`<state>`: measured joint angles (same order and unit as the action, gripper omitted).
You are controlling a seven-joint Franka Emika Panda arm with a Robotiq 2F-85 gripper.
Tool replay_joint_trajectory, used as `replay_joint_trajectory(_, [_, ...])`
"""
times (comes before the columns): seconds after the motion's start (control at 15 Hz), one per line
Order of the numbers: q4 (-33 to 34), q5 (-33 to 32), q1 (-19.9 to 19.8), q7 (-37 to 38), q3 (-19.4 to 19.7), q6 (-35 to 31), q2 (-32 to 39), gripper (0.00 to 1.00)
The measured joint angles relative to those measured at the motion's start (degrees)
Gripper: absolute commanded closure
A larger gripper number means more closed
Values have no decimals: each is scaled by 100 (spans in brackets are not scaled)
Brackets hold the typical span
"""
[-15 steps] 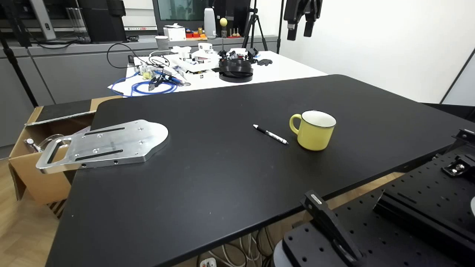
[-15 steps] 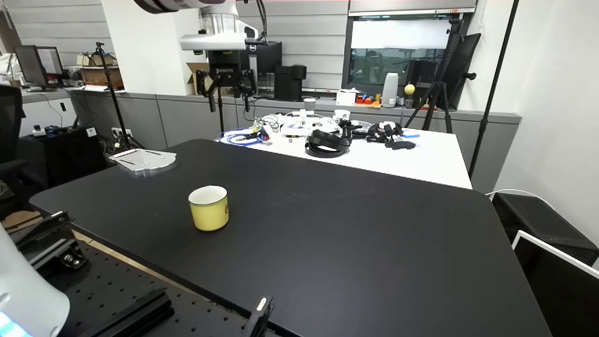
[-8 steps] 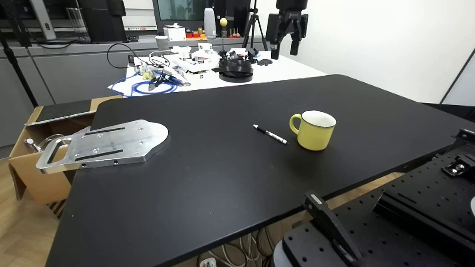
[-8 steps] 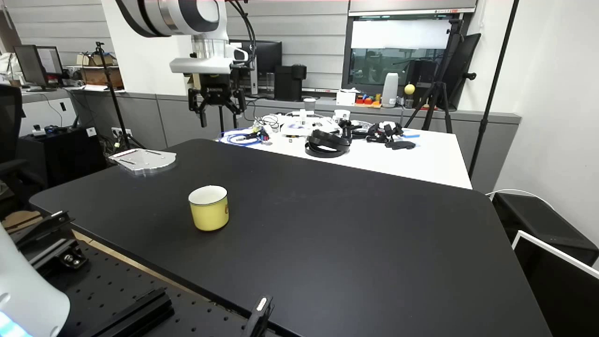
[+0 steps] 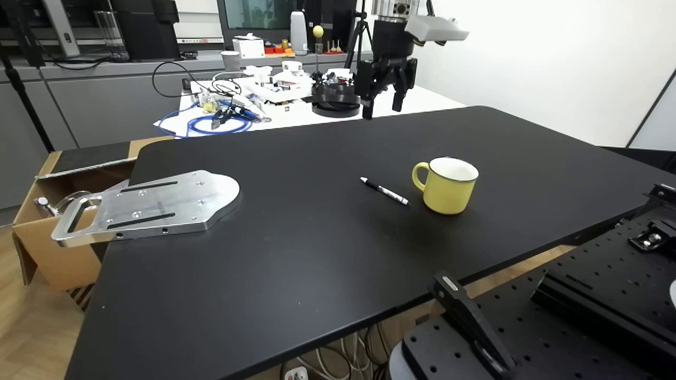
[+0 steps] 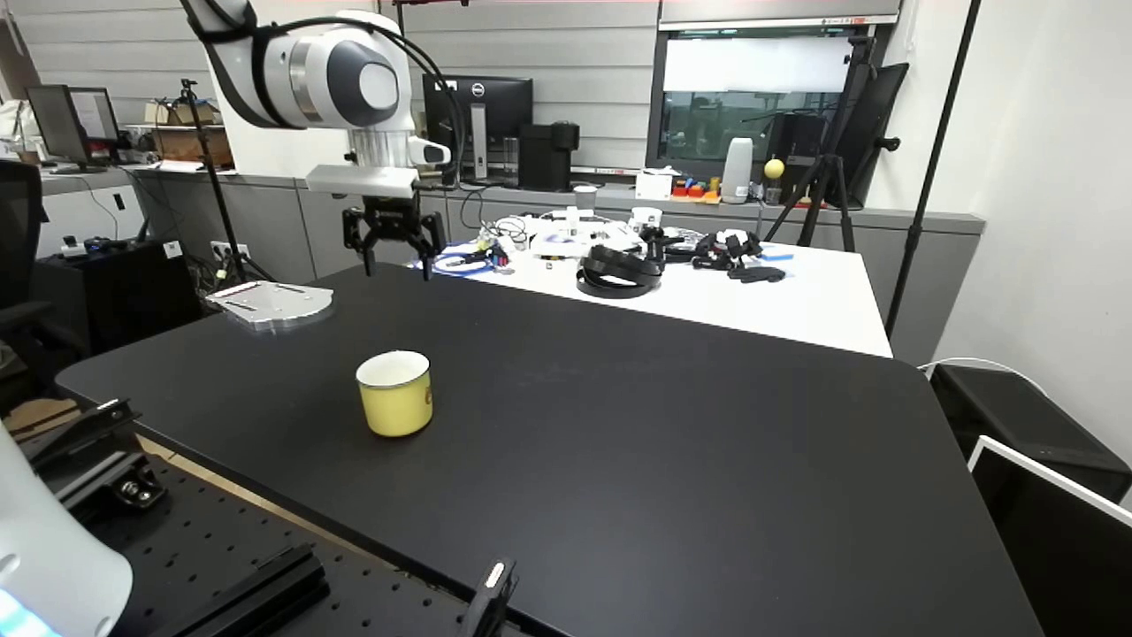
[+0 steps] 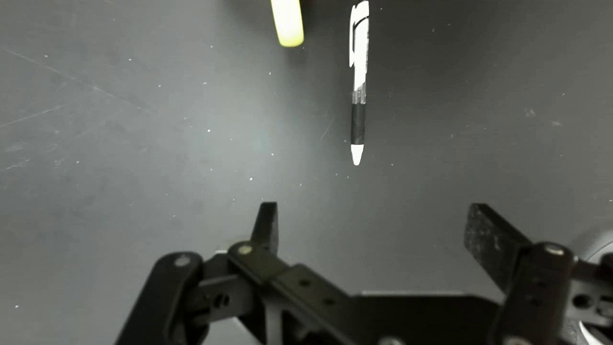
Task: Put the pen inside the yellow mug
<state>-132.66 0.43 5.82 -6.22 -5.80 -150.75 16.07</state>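
The pen (image 5: 384, 191), white and black with a white tip, lies flat on the black table (image 5: 253, 285). It also shows in the wrist view (image 7: 358, 122), tip toward my gripper. It does not show in the exterior view where the mug stands nearer the camera. The yellow mug (image 5: 446, 194) stands upright beside the pen, its handle on the pen's side. It shows in an exterior view (image 6: 396, 402); in the wrist view only a pale-yellow part (image 7: 289, 28) shows at the top edge. My gripper (image 5: 382, 110) (image 6: 398, 271) (image 7: 373, 211) is open and empty, above the table, apart from both.
A silver metal plate with a handle (image 5: 158, 203) (image 6: 274, 303) lies at the table's edge, overhanging it. A white table (image 6: 778, 310) with cables and parts stands behind. A cardboard box (image 5: 58, 237) stands below the plate.
My gripper has come down and moved left in both exterior views, staying open. The pen and the mug have not moved.
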Motion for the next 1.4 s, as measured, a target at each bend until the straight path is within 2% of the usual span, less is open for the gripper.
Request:
replay_joint_trajectory(0.6, [-31, 66, 29, 23, -47, -1284, 1041, 0])
replay_joint_trajectory(1.4, [-33, 46, 171, 101, 165, -1753, 1539, 0])
